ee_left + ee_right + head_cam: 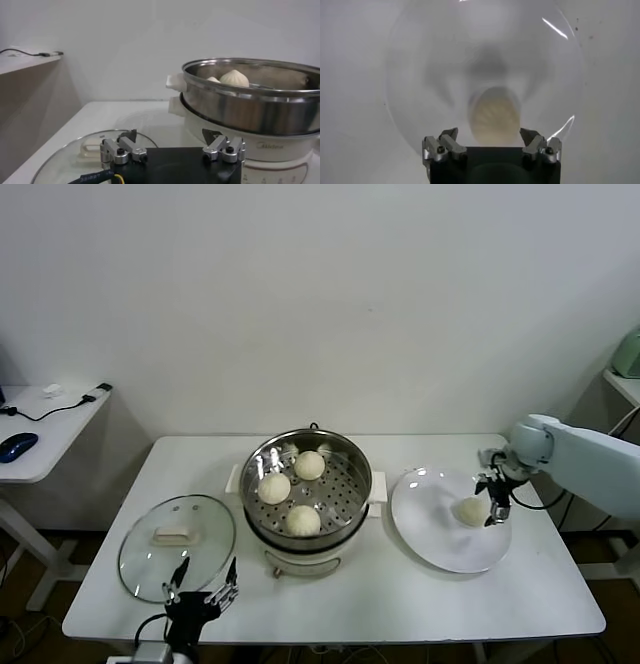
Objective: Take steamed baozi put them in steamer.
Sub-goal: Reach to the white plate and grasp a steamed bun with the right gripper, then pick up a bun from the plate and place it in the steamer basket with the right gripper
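The steamer (350, 474) stands mid-table with three baozi on its perforated tray: one at the back (309, 465), one at the left (274, 487), one at the front (303, 520). The steamer also shows in the left wrist view (260, 110), with a baozi (234, 78) over its rim. A fourth baozi (471, 511) lies on the white plate (440, 549). My right gripper (492, 502) is open just above this baozi (495, 116), its fingertips on either side of it. My left gripper (203, 585) is open and empty at the table's front edge, near the glass lid.
The glass lid (140, 559) with a cream handle lies flat left of the steamer and shows in the left wrist view (75, 157). A side table (45, 429) with a mouse and cable stands at the far left. A wall is behind the table.
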`<control>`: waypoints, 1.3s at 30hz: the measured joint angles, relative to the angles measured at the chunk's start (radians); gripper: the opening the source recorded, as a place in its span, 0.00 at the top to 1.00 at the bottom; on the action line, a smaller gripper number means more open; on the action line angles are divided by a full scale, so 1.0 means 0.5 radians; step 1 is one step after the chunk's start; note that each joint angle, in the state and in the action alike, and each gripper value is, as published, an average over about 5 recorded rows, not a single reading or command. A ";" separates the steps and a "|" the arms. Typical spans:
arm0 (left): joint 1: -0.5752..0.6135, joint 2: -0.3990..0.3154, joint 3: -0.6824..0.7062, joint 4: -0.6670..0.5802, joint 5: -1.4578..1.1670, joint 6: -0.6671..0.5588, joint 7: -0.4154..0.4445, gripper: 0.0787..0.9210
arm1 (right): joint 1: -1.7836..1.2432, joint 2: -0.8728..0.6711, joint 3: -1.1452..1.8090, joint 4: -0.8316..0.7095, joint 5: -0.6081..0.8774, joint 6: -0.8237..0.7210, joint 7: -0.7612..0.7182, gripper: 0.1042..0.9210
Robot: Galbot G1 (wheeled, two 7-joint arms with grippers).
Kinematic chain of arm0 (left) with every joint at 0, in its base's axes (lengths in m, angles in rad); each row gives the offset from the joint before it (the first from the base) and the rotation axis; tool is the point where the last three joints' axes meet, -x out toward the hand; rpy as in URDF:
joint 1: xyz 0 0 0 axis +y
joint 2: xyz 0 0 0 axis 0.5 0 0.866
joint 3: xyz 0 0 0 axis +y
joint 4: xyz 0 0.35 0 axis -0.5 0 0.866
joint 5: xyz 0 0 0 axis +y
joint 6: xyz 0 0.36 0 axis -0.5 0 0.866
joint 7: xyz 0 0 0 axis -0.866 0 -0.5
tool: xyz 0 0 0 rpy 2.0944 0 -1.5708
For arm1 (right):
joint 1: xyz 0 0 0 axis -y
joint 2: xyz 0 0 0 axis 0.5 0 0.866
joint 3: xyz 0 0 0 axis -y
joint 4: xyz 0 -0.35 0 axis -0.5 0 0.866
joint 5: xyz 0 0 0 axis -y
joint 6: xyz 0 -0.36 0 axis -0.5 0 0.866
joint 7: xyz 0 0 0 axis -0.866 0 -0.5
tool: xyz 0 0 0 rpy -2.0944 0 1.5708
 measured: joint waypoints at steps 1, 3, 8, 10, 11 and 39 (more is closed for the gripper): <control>0.000 0.000 0.001 -0.001 0.001 -0.001 0.000 0.12 | -0.010 0.007 0.009 -0.009 -0.009 -0.003 0.005 0.12; 0.002 0.001 0.002 -0.003 0.002 -0.002 0.000 0.12 | -0.027 0.019 0.024 -0.026 -0.026 -0.008 0.014 0.12; 0.007 0.002 0.004 -0.007 0.004 -0.007 -0.001 0.12 | -0.061 0.046 0.058 -0.064 -0.046 -0.015 0.023 0.13; 0.012 0.002 0.005 -0.010 0.006 -0.010 -0.002 0.12 | -0.072 0.053 0.070 -0.072 -0.048 -0.016 0.022 0.15; 0.015 0.002 0.005 -0.012 0.007 -0.012 -0.002 0.12 | -0.075 0.055 0.074 -0.074 -0.048 -0.016 0.021 0.16; 0.024 0.018 0.039 -0.118 0.022 0.018 0.007 0.12 | 1.086 0.120 -0.659 0.599 0.744 -0.162 0.022 0.38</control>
